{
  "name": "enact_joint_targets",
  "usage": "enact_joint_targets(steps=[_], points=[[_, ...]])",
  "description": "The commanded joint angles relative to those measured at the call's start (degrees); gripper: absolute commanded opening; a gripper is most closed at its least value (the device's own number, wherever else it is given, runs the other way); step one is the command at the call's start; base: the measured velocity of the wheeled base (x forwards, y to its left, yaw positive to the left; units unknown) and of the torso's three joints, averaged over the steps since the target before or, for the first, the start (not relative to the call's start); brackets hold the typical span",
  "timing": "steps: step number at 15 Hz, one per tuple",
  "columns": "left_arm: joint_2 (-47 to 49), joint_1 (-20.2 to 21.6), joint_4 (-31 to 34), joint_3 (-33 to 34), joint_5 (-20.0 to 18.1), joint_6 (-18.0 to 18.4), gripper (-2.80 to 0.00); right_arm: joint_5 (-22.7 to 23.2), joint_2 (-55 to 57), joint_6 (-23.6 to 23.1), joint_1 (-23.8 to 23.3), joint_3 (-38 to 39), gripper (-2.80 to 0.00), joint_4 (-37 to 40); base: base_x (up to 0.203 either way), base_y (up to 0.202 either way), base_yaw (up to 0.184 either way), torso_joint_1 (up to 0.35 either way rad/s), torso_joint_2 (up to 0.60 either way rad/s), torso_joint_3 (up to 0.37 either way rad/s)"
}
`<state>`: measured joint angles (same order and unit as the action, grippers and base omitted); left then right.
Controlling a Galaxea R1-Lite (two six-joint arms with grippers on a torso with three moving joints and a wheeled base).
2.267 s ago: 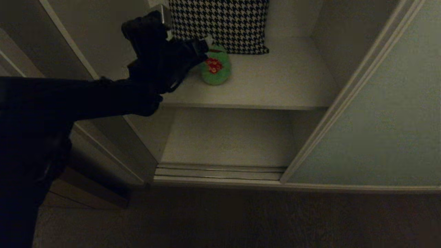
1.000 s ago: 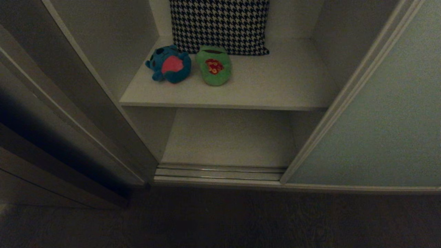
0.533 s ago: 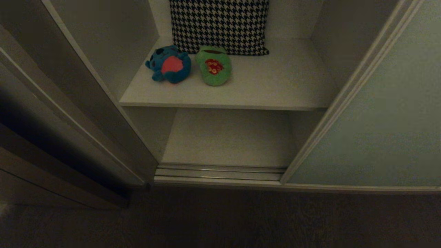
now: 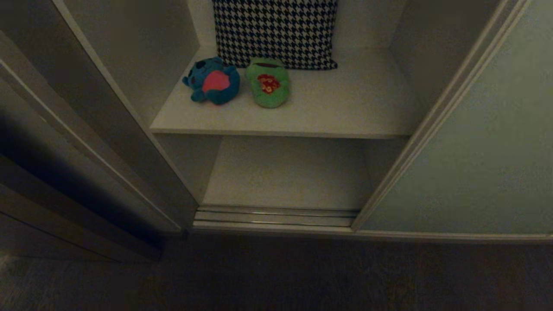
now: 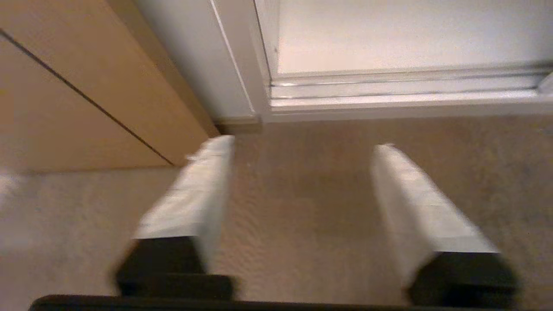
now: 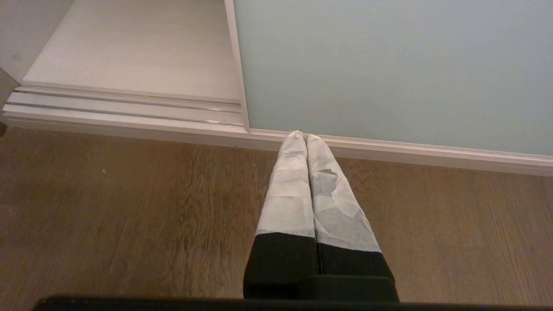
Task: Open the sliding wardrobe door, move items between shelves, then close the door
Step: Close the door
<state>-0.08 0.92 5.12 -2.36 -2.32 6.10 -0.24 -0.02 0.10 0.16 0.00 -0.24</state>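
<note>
The blue plush toy (image 4: 212,81) and the green frog (image 4: 268,83) lie side by side on the upper white shelf (image 4: 345,108). The lower shelf (image 4: 289,172) holds nothing. The pale grey-green sliding door (image 4: 484,164) stands slid to the right, leaving the wardrobe open. Neither arm shows in the head view. My left gripper (image 5: 304,144) hangs open over the floor near the wardrobe's lower left corner, nothing between its fingers. Low before the door (image 6: 389,65), my right gripper (image 6: 303,134) is shut and empty above the wooden floor.
A black-and-white houndstooth cushion (image 4: 276,30) leans at the back of the upper shelf, behind the toys. A light tan wooden panel (image 4: 56,164) flanks the opening on the left. The metal door track (image 4: 276,216) runs along the threshold.
My left arm has left the upper shelf and dropped out of the head view, leaving the blue toy lying beside the frog. Toys, door and cushion have stayed put over the last second.
</note>
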Motion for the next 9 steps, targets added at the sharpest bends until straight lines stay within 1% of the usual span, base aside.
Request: enact_joint_targets(steps=[1,5,7,8,9], points=[[0.16,-0.05,-0.16,0.33,0.03,-1.49,-2.80,-0.02,-0.15,-0.01,0.02,0.00,-2.80,-0.02,0.000,0.000,0.000,0.000,0.00,0.000],[0.21,-0.04,-0.96,0.91,0.48,-0.82,-2.80,-0.02,-0.15,-0.01,0.02,0.00,-2.80,-0.02,0.000,0.000,0.000,0.000,0.00,0.000],[0.20,-0.01,-6.63,2.23,0.43,-0.72,-2.80,-0.02,-0.15,-0.01,0.02,0.00,-2.80,-0.02,0.000,0.000,0.000,0.000,0.00,0.000],[0.14,-0.03,-4.92,2.02,0.39,-1.25,-2.80,-0.02,-0.15,-0.01,0.02,0.00,-2.80,-0.02,0.000,0.000,0.000,0.000,0.00,0.000],[0.15,-0.03,-1.61,1.31,0.35,-1.27,-2.80,-0.02,-0.06,-0.01,0.02,-0.06,-2.80,-0.02,0.000,0.000,0.000,0.000,0.00,0.000]])
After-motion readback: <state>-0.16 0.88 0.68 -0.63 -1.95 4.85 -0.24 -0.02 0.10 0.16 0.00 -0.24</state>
